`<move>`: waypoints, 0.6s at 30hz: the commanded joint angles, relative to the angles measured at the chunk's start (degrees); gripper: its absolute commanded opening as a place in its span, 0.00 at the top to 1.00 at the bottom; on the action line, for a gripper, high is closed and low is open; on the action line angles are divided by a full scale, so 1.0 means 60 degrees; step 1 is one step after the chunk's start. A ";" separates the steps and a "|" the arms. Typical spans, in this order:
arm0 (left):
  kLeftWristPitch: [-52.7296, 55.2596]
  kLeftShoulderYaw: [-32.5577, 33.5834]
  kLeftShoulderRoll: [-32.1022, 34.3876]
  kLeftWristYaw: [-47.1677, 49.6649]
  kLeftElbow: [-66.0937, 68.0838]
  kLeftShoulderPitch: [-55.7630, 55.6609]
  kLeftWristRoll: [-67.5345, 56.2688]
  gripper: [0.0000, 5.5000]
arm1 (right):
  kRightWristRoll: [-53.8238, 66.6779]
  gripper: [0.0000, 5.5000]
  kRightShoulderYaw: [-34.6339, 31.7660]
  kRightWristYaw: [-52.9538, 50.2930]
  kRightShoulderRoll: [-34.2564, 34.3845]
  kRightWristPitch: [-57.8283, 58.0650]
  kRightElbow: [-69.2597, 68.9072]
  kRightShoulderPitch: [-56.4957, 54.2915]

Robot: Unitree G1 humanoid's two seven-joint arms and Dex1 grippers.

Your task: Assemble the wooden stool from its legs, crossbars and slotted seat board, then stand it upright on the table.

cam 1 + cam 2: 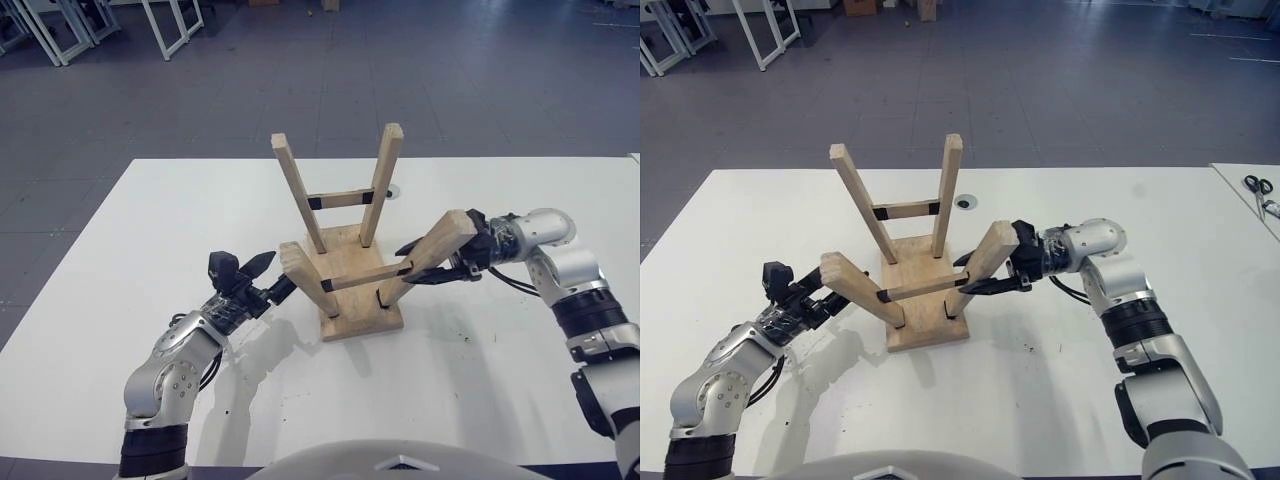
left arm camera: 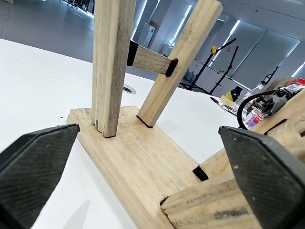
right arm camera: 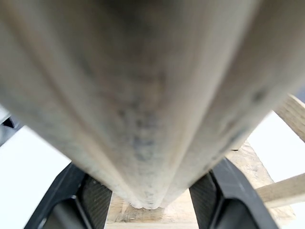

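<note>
While the right end effector (image 1: pixel 418 263) is pinching a stiff, likely light stool leg (image 1: pixel 445 240) at three o'clock, the left end effector (image 1: pixel 272 277) is hanging open, empty.

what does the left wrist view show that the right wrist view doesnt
Only the left wrist view: the two far legs standing in the board, the far crossbar joining them, and the left gripper open, one finger at each side of the picture.
Only the right wrist view: the grip itself, with the near right leg seen close up and clamped inside the right gripper.
Both: the seat board lying flat under the legs.
</note>
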 commanded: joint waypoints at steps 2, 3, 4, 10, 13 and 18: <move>0.0000 0.0292 0.0172 0.0024 -0.0047 0.0055 0.0078 0.00 | -0.1885 0.63 0.0118 -0.2696 0.0349 0.0864 -0.0323 0.0475; -0.0030 0.0428 0.0222 0.0045 0.0026 0.0034 0.0092 0.00 | -0.2252 0.63 0.0082 -0.3588 0.0436 0.1233 -0.0306 0.0568; -0.0047 0.0591 0.0319 0.0103 0.0129 0.0029 0.0156 0.00 | -0.2685 0.63 0.0113 -0.4494 0.0502 0.1716 -0.0366 0.0703; 0.0215 0.1009 0.0790 0.0696 0.0304 0.0037 0.0637 0.00 | -0.2483 0.63 0.0307 -0.6377 0.0667 0.4173 -0.1897 0.1634; 0.1151 0.0684 0.0789 0.0745 -0.0993 0.0078 -0.0354 0.00 | -0.1764 0.63 -0.0106 -0.6812 0.0820 0.5271 -0.2225 0.1756; 0.2177 0.0357 0.0121 0.2263 -0.2738 -0.1030 -0.1837 0.00 | -0.1168 0.63 -0.0812 -0.7335 0.1250 0.5716 -0.2143 0.2313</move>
